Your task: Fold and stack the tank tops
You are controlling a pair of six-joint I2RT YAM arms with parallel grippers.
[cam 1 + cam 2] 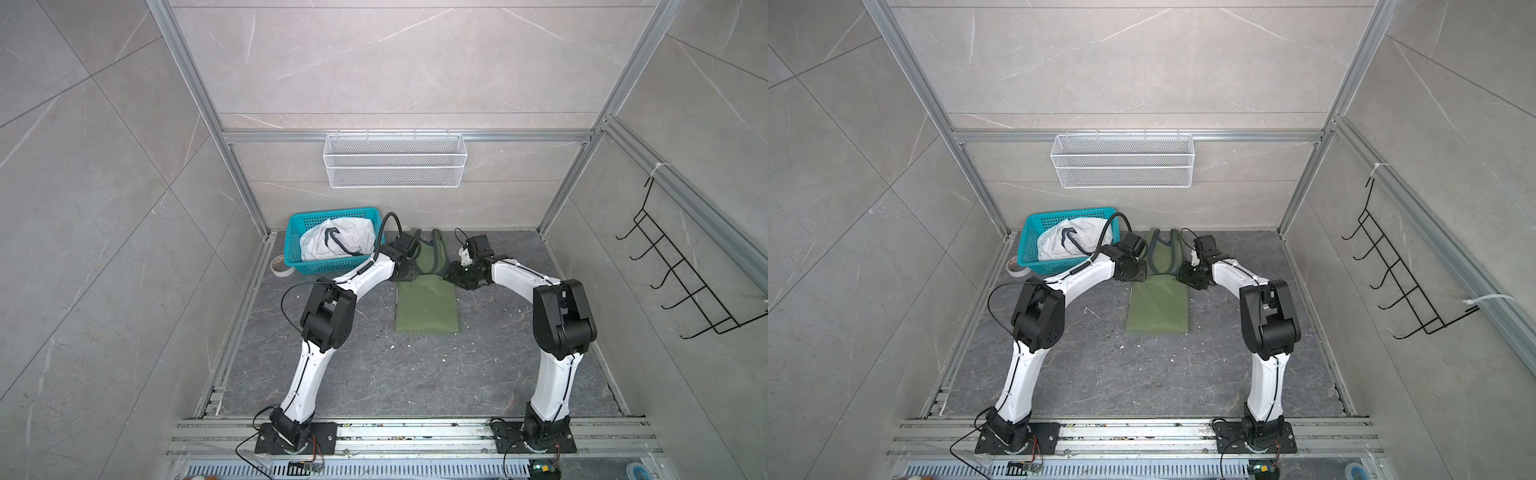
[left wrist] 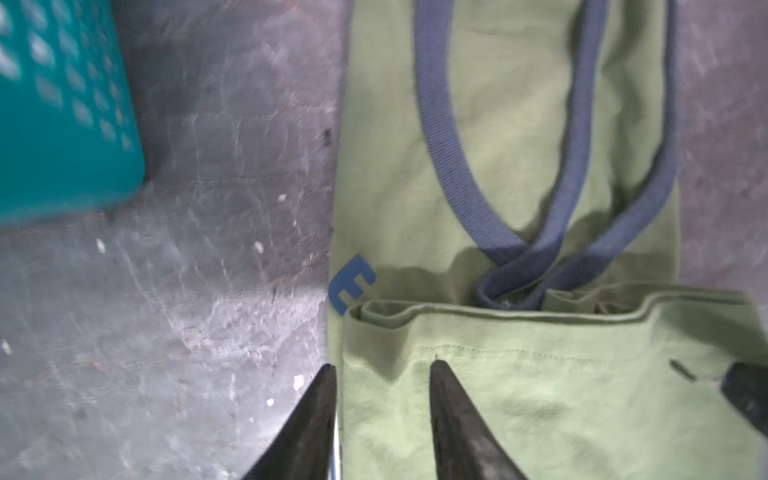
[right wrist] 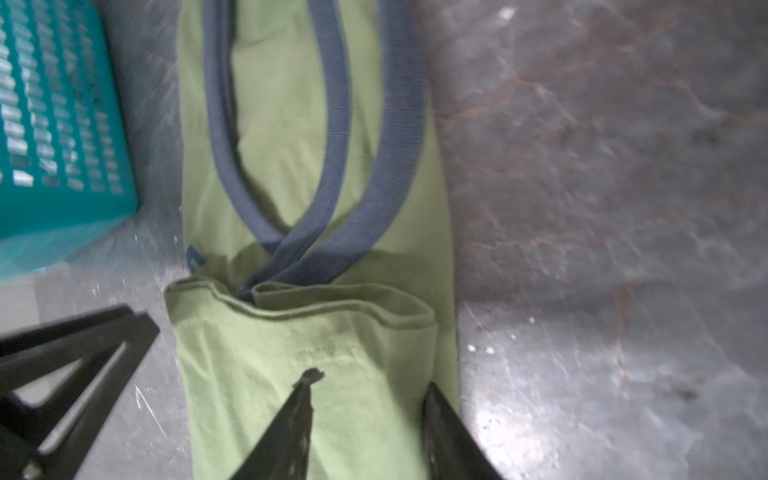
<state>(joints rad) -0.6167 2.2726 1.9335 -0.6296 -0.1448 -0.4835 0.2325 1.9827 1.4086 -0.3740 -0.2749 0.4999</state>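
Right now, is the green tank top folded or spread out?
Partly folded: the olive green tank top is a narrow strip, its hem doubled up onto the chest, the grey-trimmed straps left uncovered.

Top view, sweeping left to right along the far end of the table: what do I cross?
Tape roll → teal basket with the white tank top in it → olive green tank top → black wire hook rack on the side wall.

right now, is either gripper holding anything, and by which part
Nothing is held. The left gripper and the right gripper both stand open over the folded-over hem of the olive green tank top, with no fabric pinched.
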